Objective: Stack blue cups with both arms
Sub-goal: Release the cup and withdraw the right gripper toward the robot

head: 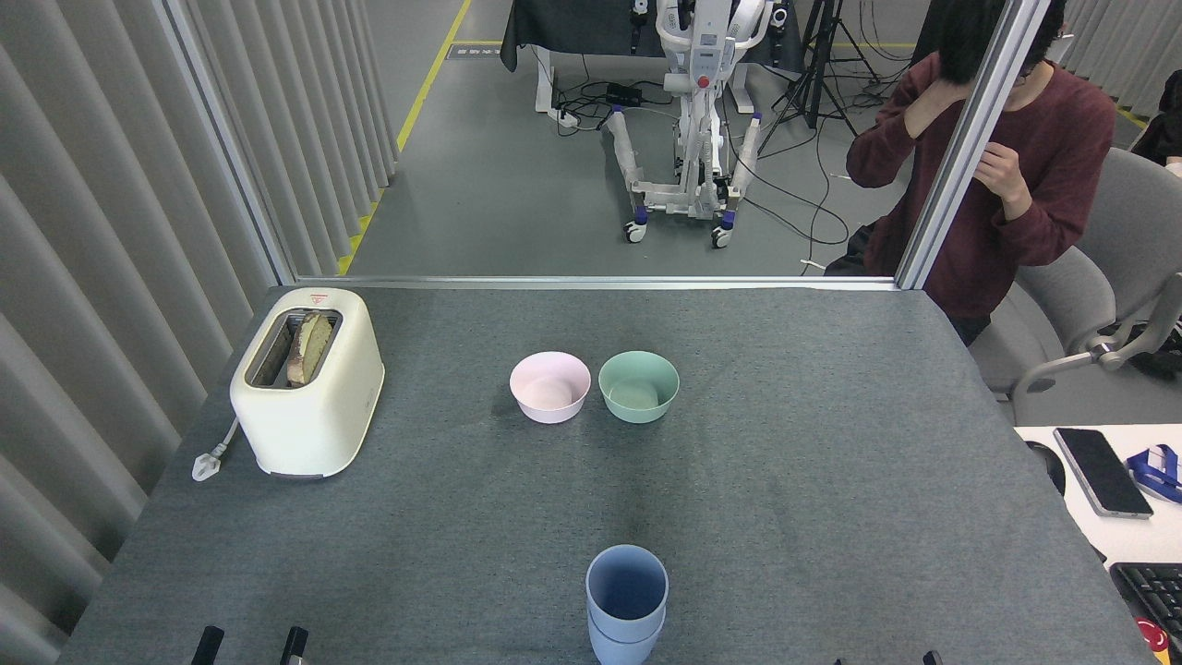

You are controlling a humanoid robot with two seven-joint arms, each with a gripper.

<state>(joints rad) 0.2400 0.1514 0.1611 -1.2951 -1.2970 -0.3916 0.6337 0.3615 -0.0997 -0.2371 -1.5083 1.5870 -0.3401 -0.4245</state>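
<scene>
Two pale blue cups [627, 600] stand nested, one inside the other, on the grey table [831, 517], with no pincer touching them.

The stack stands upright at the near edge of the table, between the two pincers and well apart from each. Only two dark fingertips of the left pincer [250, 644] show at the bottom edge, to the left of the cups, spread apart and holding nothing. The right pincer [885, 659] shows only as tiny dark tips at the bottom edge, to the right of the cups; whether it is spread or pressed together cannot be told. The stacking step looks done. The next move likely calls only for keeping both arms clear of the stack. Farther off, beyond the cups, sit a pink bowl [549, 386] and a green bowl [638, 386], just beside each other.
</scene>
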